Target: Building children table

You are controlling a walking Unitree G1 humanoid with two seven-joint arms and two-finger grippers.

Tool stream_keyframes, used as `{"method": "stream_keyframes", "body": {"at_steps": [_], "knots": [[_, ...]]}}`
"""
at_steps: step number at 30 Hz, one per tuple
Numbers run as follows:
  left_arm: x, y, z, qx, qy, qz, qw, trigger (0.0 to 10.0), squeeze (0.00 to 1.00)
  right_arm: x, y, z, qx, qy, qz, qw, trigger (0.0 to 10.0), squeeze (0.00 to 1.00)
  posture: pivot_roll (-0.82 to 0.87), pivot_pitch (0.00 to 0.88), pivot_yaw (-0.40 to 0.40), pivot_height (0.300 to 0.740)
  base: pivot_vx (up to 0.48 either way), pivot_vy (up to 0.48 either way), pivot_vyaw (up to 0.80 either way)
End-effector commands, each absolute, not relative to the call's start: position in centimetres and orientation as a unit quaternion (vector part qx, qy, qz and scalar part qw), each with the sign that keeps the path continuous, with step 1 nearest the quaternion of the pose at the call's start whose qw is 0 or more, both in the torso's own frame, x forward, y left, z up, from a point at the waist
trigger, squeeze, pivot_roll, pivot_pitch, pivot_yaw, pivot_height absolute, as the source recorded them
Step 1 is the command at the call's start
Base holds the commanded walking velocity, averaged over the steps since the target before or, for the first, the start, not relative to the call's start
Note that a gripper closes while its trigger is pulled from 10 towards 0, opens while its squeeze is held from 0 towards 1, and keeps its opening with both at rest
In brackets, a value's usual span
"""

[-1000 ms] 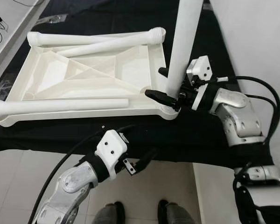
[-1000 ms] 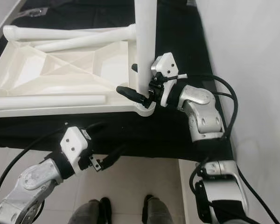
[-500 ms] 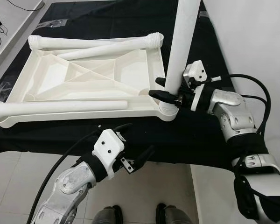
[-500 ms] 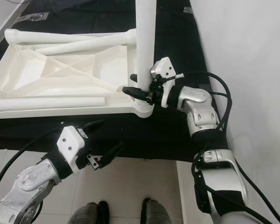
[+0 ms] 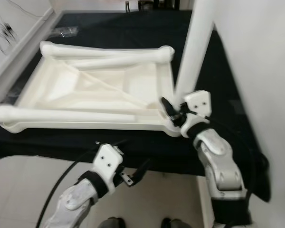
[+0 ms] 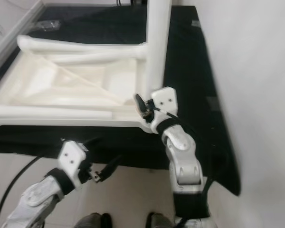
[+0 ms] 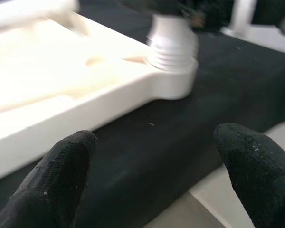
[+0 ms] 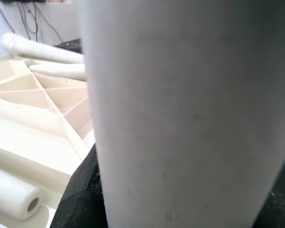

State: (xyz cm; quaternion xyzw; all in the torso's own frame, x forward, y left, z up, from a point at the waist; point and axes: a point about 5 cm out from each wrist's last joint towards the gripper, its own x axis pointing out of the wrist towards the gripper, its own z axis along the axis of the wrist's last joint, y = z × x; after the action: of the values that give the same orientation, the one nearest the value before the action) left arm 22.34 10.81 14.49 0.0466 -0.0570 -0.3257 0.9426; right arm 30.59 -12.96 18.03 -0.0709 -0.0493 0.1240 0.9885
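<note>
Overhead, the white tabletop (image 5: 95,95) lay inverted on a black-covered worktop (image 5: 218,80) beside a white wall. Right end effector (image 5: 173,111) clasped the upright table leg (image 5: 194,47) at the tabletop's near right corner; left end effector (image 5: 133,173) hung released over tiled floor (image 5: 19,185).

Thick white plastic cylindrical leg (image 8: 180,109) occupies the near field, upright. Black gripper finger (image 8: 80,194) lies against its lower side. Behind: white ribbed plastic tabletop underside (image 8: 33,109) carrying loose white tubular legs (image 8: 38,50).
</note>
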Motion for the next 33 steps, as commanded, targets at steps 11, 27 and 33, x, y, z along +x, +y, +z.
{"method": "stream_keyframes", "body": {"at_steps": [11,27,33], "knots": [[23.1,10.8,13.9,0.047,-0.076,-0.312,0.946,10.0,0.00,32.6,-12.2,19.0,-0.028,-0.049,0.292,0.955,10.0,0.29,0.08,0.174,0.011,0.740,0.000,0.000,0.00],[24.0,10.2,13.2,0.049,-0.091,-0.309,0.945,10.0,0.00,35.3,-13.7,22.7,-0.098,-0.040,0.545,0.832,0.0,0.00,0.09,0.144,-0.022,0.740,0.000,0.000,0.00],[24.1,10.1,13.0,0.043,-0.092,-0.308,0.946,10.0,0.00,36.8,-14.1,22.5,-0.106,-0.024,0.533,0.839,0.0,0.00,0.09,0.140,-0.021,0.740,0.000,0.000,0.00]]}}
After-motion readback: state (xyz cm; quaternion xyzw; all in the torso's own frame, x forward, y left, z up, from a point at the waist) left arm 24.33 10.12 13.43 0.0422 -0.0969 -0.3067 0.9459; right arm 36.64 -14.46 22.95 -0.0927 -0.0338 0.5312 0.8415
